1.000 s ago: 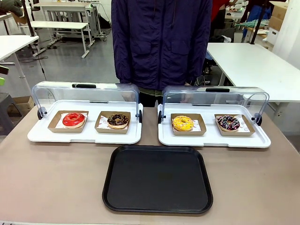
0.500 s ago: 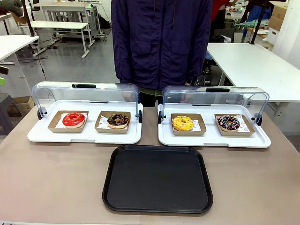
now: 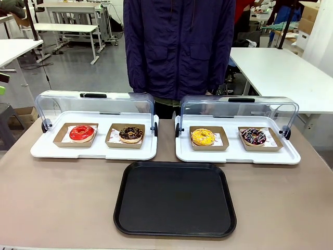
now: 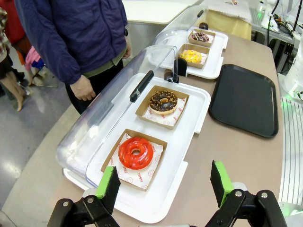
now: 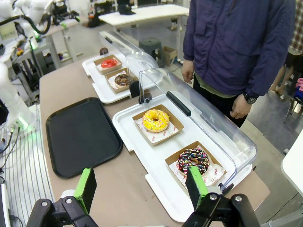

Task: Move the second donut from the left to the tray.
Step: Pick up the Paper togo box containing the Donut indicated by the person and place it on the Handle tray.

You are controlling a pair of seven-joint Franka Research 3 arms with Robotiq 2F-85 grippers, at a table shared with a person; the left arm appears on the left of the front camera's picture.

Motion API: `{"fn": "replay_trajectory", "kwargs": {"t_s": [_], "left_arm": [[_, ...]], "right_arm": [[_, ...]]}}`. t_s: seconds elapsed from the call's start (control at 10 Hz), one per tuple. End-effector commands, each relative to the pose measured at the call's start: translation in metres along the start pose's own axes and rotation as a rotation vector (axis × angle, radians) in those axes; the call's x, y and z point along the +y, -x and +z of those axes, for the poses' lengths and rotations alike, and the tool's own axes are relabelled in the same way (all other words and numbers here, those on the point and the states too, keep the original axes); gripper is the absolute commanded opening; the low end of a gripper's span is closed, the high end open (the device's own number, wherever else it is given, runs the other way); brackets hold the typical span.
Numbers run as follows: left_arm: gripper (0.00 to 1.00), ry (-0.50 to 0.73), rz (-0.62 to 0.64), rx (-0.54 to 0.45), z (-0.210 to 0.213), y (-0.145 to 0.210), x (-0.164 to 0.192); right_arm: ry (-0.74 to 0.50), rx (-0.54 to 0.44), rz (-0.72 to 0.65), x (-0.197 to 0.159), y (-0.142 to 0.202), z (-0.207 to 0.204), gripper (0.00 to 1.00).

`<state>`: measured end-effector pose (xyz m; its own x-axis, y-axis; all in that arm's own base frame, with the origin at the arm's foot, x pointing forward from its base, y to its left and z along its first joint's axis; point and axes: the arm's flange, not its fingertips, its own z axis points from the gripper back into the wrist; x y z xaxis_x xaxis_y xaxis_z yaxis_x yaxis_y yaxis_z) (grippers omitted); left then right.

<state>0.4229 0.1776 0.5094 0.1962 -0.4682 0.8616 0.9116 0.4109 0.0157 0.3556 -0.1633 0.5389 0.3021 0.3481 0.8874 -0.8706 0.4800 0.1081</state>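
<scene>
- You will find the left gripper [image 4: 165, 188] released: its green pads stand wide apart with nothing between them, held high, out of the front camera's view.
- The right gripper [image 5: 141, 187] is likewise spread and empty, held high, out of the front camera's view.
- Locate the second donut from the left [image 3: 130, 134] in its brown cardboard holder on the left display tray, just right of the red-glazed donut [image 3: 81, 132].
- The tray [image 3: 175, 200] lies bare, just in front of both display trays.
- The person [image 3: 179, 47] stands at the far side.
</scene>
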Motion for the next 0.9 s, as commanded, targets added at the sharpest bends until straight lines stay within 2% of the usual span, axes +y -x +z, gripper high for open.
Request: {"fn": "replay_trajectory", "kwargs": {"t_s": [0.0, 0.8], "left_arm": [[1.0, 0.008, -0.008, -0.006, 0.0005, -0.0019, -0.0007], [1.0, 0.008, -0.008, -0.006, 0.0005, -0.0019, -0.0007]], "right_arm": [[0.0, -0.024, 0.022, -0.0019, -0.0012, -0.0021, 1.0], [0.0, -0.024, 0.022, -0.0019, -0.0012, -0.0021, 1.0]]}}
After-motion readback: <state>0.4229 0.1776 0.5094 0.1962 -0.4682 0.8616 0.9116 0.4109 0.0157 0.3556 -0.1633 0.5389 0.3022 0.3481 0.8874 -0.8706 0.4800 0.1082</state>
